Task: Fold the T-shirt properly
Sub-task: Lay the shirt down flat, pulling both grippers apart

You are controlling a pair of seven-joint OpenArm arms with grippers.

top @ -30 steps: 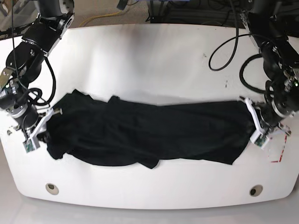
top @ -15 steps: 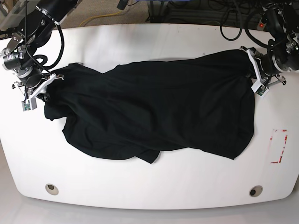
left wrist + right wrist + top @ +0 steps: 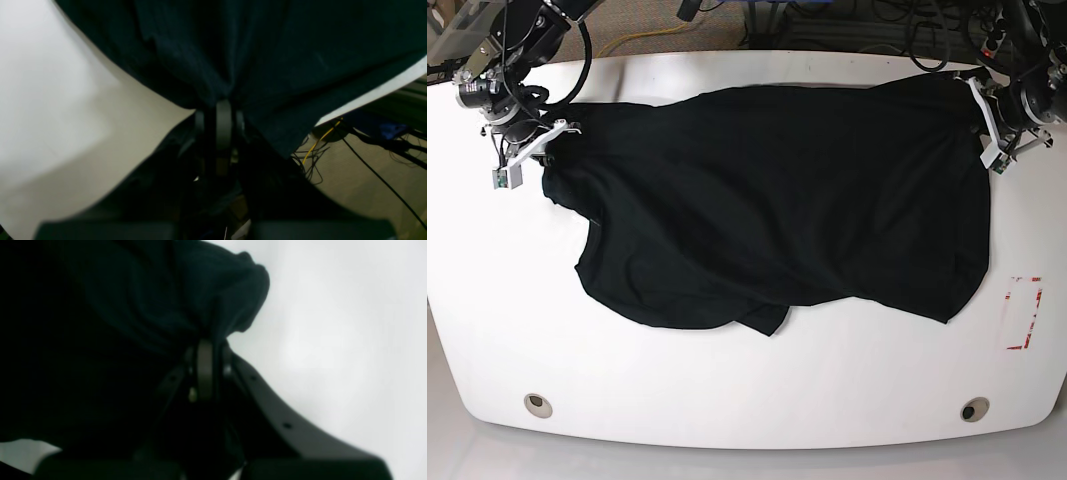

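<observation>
Base view, right gripper [image 3: 545,143]: at the table's far left, jaws clamped on a bunched edge of the T-shirt [image 3: 777,200].
T-shirt: black, spread wide over the far half of the white table [image 3: 727,400], its near edge rumpled and folded under near the middle.
Left gripper [image 3: 980,110]: at the far right corner, pinching the shirt's other end.
Red marking [image 3: 1023,313]: on the table's right side, apart from the cloth.
Wrist views: each gripper's fingers meet tightly on dark fabric.

Both wrist views blurred; T-shirt [image 3: 777,210] cloth hides fingers [image 3: 223,120] tips.
</observation>
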